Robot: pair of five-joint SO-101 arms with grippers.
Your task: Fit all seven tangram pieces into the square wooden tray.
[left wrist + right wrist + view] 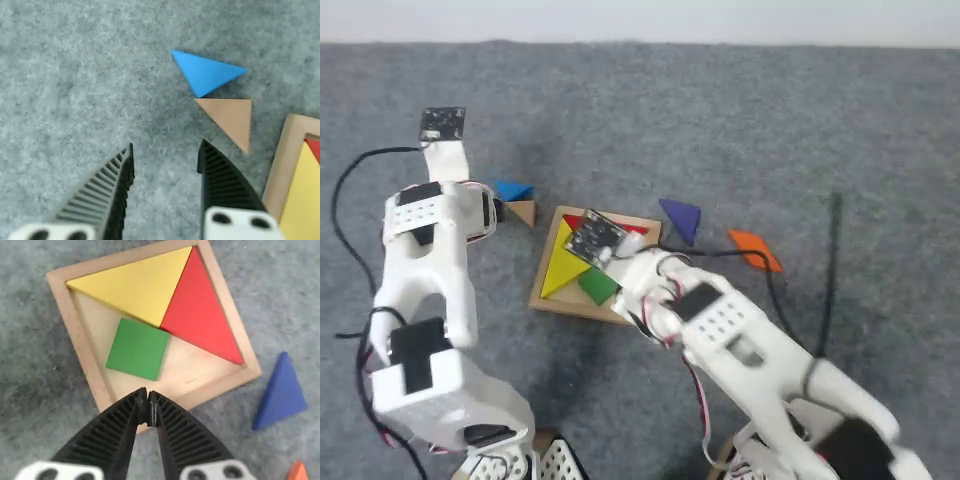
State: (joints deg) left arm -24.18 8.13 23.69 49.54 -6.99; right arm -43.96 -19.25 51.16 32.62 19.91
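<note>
Square wooden tray sits on the grey carpet, three pieces in. The yellow triangle and red triangle lie edge to edge, and the green square has a corner right where they meet. The rest of the tray floor is bare wood.

Right gripper: jaws pressed tight together, nothing between them, tips poised over the tray's rim just beside the green square.

Left gripper: jaws partly open, gripping nothing, hanging above carpet off one side of the tray.

Its wrist camera picks up the light blue triangle and the tan triangle, just beside each other, the tan one nearer the tray's frame.

The right wrist camera catches the dark blue triangle close to a tray corner, and an orange piece farther out.

From above, all four loose pieces show: two on each of opposite sides of the tray.
</note>
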